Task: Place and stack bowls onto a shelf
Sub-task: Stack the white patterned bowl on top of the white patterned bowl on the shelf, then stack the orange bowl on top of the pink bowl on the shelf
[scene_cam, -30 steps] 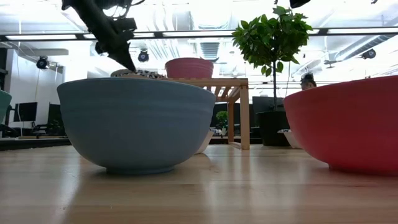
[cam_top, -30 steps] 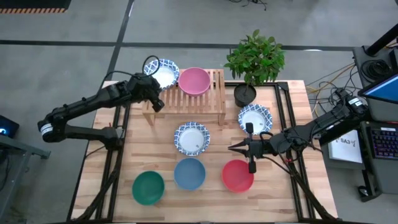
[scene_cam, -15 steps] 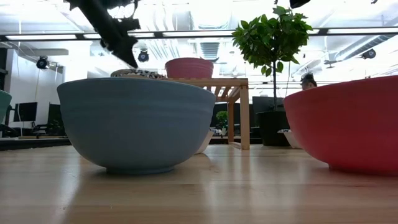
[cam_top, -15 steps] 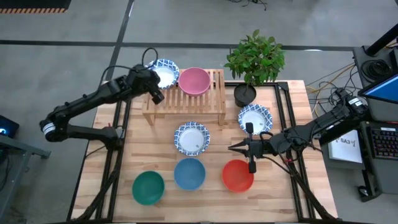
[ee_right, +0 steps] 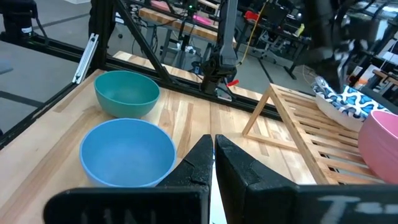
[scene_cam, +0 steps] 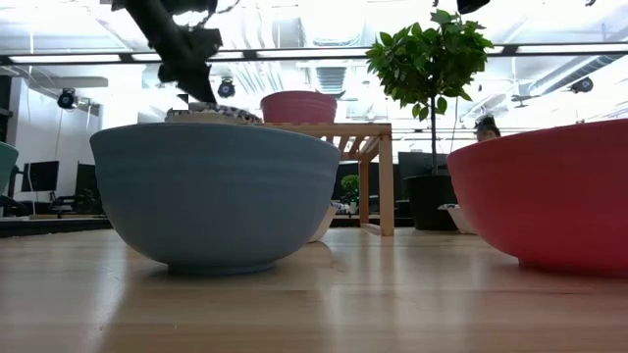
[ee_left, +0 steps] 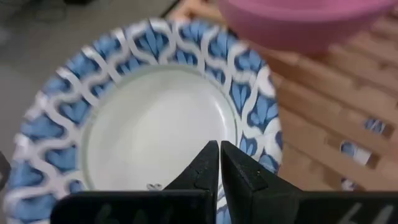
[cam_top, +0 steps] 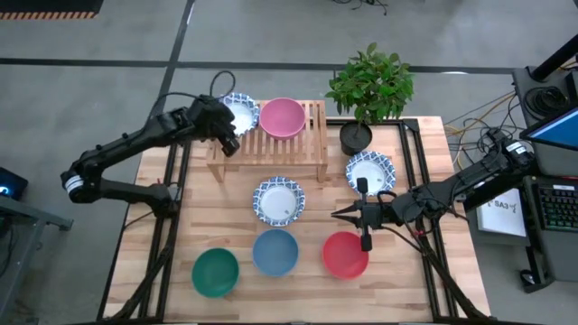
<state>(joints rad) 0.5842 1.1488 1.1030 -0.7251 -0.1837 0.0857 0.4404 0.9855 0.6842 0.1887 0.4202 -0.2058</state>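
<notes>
My left gripper (cam_top: 231, 137) is shut and empty above a white bowl with a blue patterned rim (cam_top: 240, 110) over the left end of the light-wood shelf (cam_top: 282, 155). A pink bowl (cam_top: 283, 117) sits on the slats beside it. Two more patterned bowls (cam_top: 278, 200) (cam_top: 370, 171) rest on the table. The green (cam_top: 215, 273), blue (cam_top: 275, 252) and red (cam_top: 345, 255) bowls stand in a row near the table's near edge. My right gripper (cam_top: 336, 215) hovers shut above the table, between the middle patterned bowl and the red bowl. My left gripper (ee_left: 219, 148) is over the side of the patterned bowl nearest the arm, coming slantwise from above and from the table's left. In the low view the bowl (scene_cam: 214, 115) sits about level at slat height.
A potted plant (cam_top: 368, 90) in a black pot stands at the shelf's right end, on the table's far side. The shelf's right end is bare slats (cam_top: 312, 135). Black frame rails (cam_top: 172, 208) run along both table sides. Bare tabletop lies left of the middle bowl.
My left gripper has shifted a little toward the table's far edge above the shelf's left end, staying shut above the patterned bowl. The bowl has stayed at that end of the shelf. My right arm has kept still.
</notes>
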